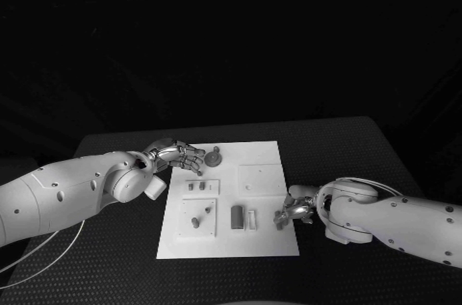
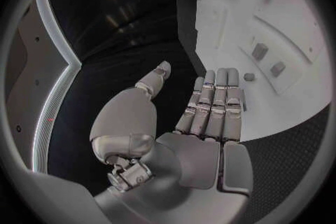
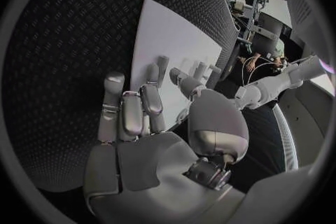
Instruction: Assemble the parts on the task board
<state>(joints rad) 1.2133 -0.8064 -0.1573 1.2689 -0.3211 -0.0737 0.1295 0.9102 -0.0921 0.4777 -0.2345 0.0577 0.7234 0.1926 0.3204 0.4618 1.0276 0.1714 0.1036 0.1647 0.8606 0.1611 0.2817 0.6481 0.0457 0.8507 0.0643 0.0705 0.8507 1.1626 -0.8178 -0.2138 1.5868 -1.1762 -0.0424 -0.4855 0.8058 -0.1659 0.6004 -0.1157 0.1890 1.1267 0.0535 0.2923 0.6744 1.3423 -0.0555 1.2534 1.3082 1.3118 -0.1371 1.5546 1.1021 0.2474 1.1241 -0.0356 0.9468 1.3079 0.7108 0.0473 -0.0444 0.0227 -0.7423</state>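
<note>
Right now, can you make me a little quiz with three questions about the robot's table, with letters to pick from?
1. Where is the left hand?
A. at the task board's far left corner
B. off the table
C. on the right arm

2. What colour is the task board?
A. black
B. white
C. striped

3. What is the left hand holding?
A. a cup
B. the whole board
C. nothing

Answers:
1 A: in the head view it sits at the board's far left corner, beside the round part.
2 B: the plate is white on the black table.
3 C: the left wrist view shows its fingers straight and the palm bare.
</note>
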